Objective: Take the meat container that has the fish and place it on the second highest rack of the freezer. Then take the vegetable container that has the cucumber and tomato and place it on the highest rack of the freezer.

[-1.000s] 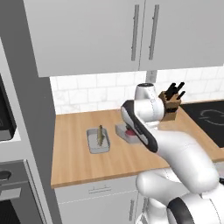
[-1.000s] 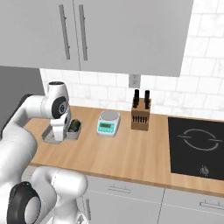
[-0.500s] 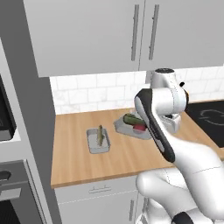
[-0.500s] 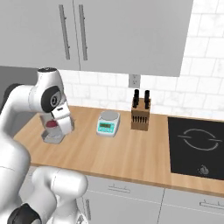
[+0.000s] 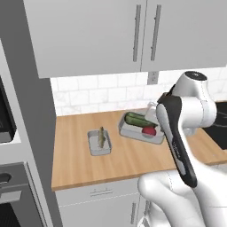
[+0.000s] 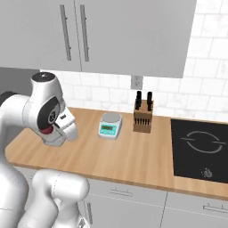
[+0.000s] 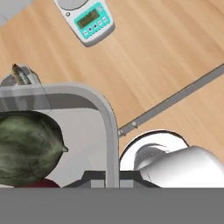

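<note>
The vegetable container (image 5: pixel 141 128), a shallow grey tray with the dark green cucumber (image 5: pixel 136 119) and the red tomato (image 5: pixel 150 131), hangs tilted just above the counter. My gripper (image 7: pixel 111 177) is shut on its rim (image 7: pixel 111 131); the cucumber (image 7: pixel 28 148) lies left of the fingers. In the right base view the tomato (image 6: pixel 46 130) peeks out beside my hand. The meat container (image 5: pixel 99 142) with the slender fish (image 5: pixel 101 136) rests on the wooden counter to the left, apart from the gripper, and its corner (image 7: pixel 22 78) appears in the hand view.
A small kitchen scale (image 6: pixel 109 125) and a knife block (image 6: pixel 143 116) stand at the back of the counter (image 6: pixel 133 156), with a black hob (image 6: pixel 200 149) to the right. Wall cabinets (image 5: pixel 133 35) hang overhead. A tall grey column with ovens (image 5: pixel 22 146) borders the counter's left end.
The arm has risen and turned, lifting the vegetable container off the counter. The meat container has stayed where it was.
</note>
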You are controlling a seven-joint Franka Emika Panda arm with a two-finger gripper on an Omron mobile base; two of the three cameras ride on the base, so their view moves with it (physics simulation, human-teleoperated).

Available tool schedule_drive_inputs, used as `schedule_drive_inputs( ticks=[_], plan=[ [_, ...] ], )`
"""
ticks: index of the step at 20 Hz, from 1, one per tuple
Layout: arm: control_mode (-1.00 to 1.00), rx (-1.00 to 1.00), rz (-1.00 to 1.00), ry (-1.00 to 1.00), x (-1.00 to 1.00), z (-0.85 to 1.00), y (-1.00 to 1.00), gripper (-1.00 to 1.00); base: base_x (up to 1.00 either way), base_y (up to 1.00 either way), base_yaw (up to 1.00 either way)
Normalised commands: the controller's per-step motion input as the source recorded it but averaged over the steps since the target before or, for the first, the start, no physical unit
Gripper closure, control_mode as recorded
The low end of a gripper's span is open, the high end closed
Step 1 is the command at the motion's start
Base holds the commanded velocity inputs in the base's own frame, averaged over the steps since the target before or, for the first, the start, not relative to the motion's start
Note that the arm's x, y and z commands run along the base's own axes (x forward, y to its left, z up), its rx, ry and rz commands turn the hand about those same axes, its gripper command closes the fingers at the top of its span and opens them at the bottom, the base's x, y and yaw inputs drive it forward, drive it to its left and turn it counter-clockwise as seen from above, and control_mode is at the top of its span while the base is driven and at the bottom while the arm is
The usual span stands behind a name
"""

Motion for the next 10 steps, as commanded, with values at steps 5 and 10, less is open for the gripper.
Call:
schedule_drive_inputs(
  ticks=[5, 10],
  plan=[
    [-1.0, 0.03, 0.02, 0.06, -0.12, 0.43, -0.01, 1.0, 0.0, 0.0, 0.0],
    [-1.0, 0.0, 0.04, 0.11, -0.44, 0.38, 0.0, 1.0, 0.0, 0.0, 0.0]
  ],
)
